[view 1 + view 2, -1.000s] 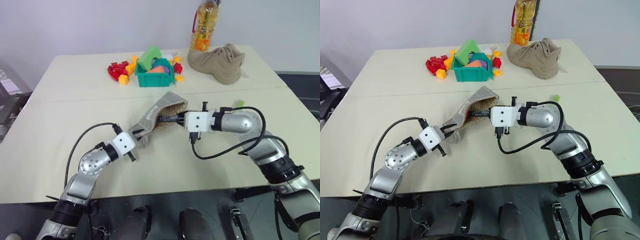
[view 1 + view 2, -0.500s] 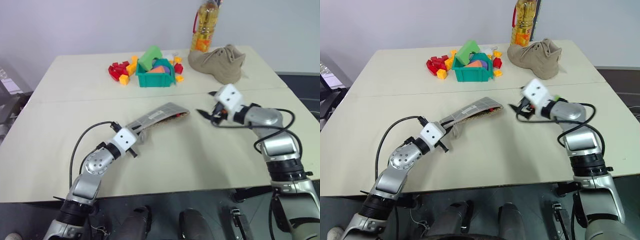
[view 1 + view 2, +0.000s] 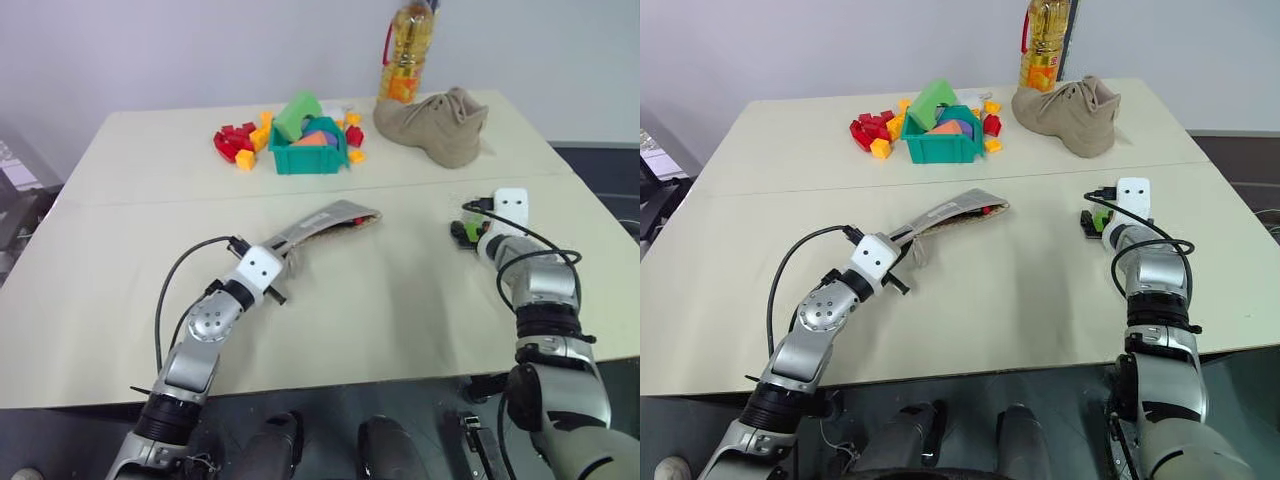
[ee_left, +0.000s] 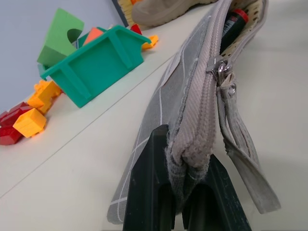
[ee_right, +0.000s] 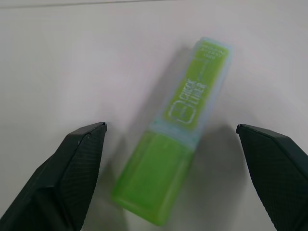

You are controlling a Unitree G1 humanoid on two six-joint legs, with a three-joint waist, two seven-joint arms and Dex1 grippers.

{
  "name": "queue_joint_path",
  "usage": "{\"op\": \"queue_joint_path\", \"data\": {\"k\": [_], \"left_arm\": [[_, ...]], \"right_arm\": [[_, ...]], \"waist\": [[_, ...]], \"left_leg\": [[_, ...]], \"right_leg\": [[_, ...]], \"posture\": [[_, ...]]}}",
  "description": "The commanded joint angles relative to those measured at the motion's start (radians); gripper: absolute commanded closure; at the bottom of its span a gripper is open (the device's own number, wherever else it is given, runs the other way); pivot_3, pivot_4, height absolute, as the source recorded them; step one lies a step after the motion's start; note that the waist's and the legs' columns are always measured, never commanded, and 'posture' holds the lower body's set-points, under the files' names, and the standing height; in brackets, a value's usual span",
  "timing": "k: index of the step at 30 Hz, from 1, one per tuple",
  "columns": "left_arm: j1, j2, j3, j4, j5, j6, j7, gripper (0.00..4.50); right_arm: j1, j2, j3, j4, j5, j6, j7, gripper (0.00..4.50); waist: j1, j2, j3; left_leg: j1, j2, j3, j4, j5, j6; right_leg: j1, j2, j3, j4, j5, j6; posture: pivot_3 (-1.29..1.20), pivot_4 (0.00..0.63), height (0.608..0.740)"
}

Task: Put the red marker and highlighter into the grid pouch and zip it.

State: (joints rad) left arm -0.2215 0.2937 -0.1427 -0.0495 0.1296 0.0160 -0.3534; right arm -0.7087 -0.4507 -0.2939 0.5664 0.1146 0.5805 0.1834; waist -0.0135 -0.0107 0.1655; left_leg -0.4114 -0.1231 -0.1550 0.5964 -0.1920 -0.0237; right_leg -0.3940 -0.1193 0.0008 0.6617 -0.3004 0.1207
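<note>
Green highlighter [image 5: 178,136] lay flat on the table [image 3: 400,300] at my right, slanted between my right gripper [image 5: 178,168] fingers, which were spread wide w/ nothing touching it yet. My left gripper [image 4: 185,192] was clenched on the closed end of the grid pouch [image 3: 315,228], keeping it propped so the mouth faced the right side. Risk as I judged it: the highlighter sat skewed to the jaws, so closing could catch a corner and spin or squirt it away across the smooth table; a shallow grab near the cap could also slip. Pouch mouth looked narrow, so the next insert might snag fabric if my left grip sagged. Left wrist view showed the red marker [image 4: 234,23] already tucked inside the open mouth, plus the zipper pull [image 4: 224,74] partway along; the head views gave just a red speck there. Right wrist view showed the highlighter's slant, which the head views hid behind my gripper.
</note>
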Motion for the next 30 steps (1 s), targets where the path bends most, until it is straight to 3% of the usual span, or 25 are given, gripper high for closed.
{"op": "queue_joint_path", "data": {"k": [1, 5, 8, 12, 14, 17, 30], "left_arm": [[-0.020, 0.007, 0.011, -0.015, -0.002, -0.010, 0.001, 4.50], [-0.026, 0.015, 0.021, -0.004, -0.007, -0.014, 0.001, 4.50], [-0.036, 0.019, 0.034, 0.008, -0.015, -0.015, 0.006, 4.50], [-0.054, 0.025, 0.055, 0.025, -0.029, -0.013, 0.006, 4.50], [-0.061, 0.030, 0.060, 0.032, -0.032, -0.016, 0.003, 4.50], [-0.068, 0.035, 0.063, 0.039, -0.033, -0.022, -0.001, 4.50], [-0.065, 0.021, 0.042, 0.018, -0.037, -0.041, -0.012, 4.50]], "right_arm": [[-0.016, -0.001, -0.014, -0.020, 0.020, 0.008, -0.019, 1.43], [-0.011, -0.011, 0.028, -0.047, 0.006, 0.001, -0.009, 3.55], [0.011, -0.039, 0.127, -0.122, -0.042, -0.064, 0.066, 3.58], [0.078, -0.125, 0.312, -0.325, -0.121, -0.307, 0.286, 3.58], [0.122, -0.172, 0.366, -0.429, -0.109, -0.412, 0.419, 3.58], [0.169, -0.205, 0.387, -0.547, -0.039, -0.422, 0.559, 3.58], [0.185, -0.195, 0.434, -0.626, -0.045, -0.363, 0.651, 3.58]], "waist": [[0.001, 0.000, 0.000], [-0.001, 0.000, 0.000], [-0.004, 0.000, 0.000], [-0.006, 0.000, 0.000], [-0.004, 0.000, 0.000], [-0.002, 0.000, 0.000], [0.003, -0.001, 0.001]], "left_leg": [[0.000, 0.000, 0.000, 0.000, 0.000, 0.000], [0.000, 0.000, 0.000, 0.000, 0.000, 0.000], [0.000, 0.000, 0.000, 0.000, 0.000, 0.000], [0.000, 0.000, 0.000, 0.000, 0.000, 0.000], [0.000, 0.000, 0.000, 0.000, 0.000, 0.000], [0.000, 0.000, 0.000, 0.000, 0.000, 0.000], [0.000, 0.000, -0.002, 0.001, 0.000, 0.000]], "right_leg": [[0.000, 0.000, 0.000, 0.000, 0.000, 0.000], [0.000, 0.000, 0.000, 0.000, 0.000, 0.000], [0.000, 0.000, 0.000, 0.000, 0.000, 0.000], [-0.001, 0.000, 0.000, 0.000, 0.000, 0.000], [-0.001, 0.000, 0.000, 0.000, 0.000, 0.001], [0.000, 0.000, -0.001, 0.000, 0.000, 0.001], [0.001, 0.000, -0.001, -0.001, 0.000, 0.001]], "posture": [[0.00, 0.150, 0.740], [0.00, 0.150, 0.740], [0.00, 0.150, 0.740], [0.00, 0.150, 0.740], [0.00, 0.150, 0.740], [0.00, 0.150, 0.740], [0.00, 0.150, 0.740]]}}
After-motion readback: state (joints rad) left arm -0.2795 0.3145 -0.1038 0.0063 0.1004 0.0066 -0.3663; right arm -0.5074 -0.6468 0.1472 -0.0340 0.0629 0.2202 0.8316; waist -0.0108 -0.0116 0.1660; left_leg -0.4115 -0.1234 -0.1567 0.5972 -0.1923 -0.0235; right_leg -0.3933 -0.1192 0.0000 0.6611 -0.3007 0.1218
